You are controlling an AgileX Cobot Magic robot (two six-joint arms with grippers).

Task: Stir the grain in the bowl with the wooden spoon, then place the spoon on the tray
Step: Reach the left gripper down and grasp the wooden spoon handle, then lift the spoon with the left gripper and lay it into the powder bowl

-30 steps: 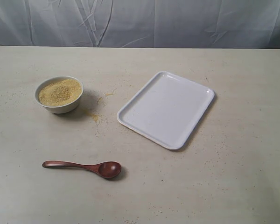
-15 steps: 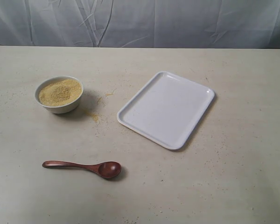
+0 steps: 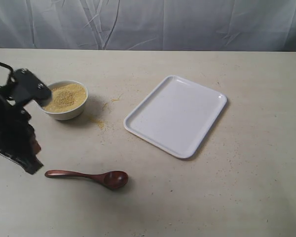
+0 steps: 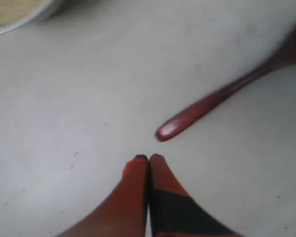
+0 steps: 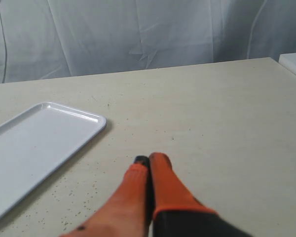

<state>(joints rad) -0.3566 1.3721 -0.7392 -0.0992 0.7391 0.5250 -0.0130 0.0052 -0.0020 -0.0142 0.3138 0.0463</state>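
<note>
Dark reddish-brown glossy wooden spoon point(image 3: 89, 176) lies flat on the pale worktop point(image 3: 246, 187), handle towards the left arm point(image 3: 12, 131), presumably for easy pick-up; left jaws clenched, empty, tips just short of the handle end, apart; their height is unclear, view blurred; right jaws likewise clenched, empty, near the flat white rectangular tray point(image 5: 34, 148).

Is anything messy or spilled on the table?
Yes. Some yellow grain lies scattered on the table just beside the bowl, toward the tray. The rest sits heaped inside the bowl.
</note>
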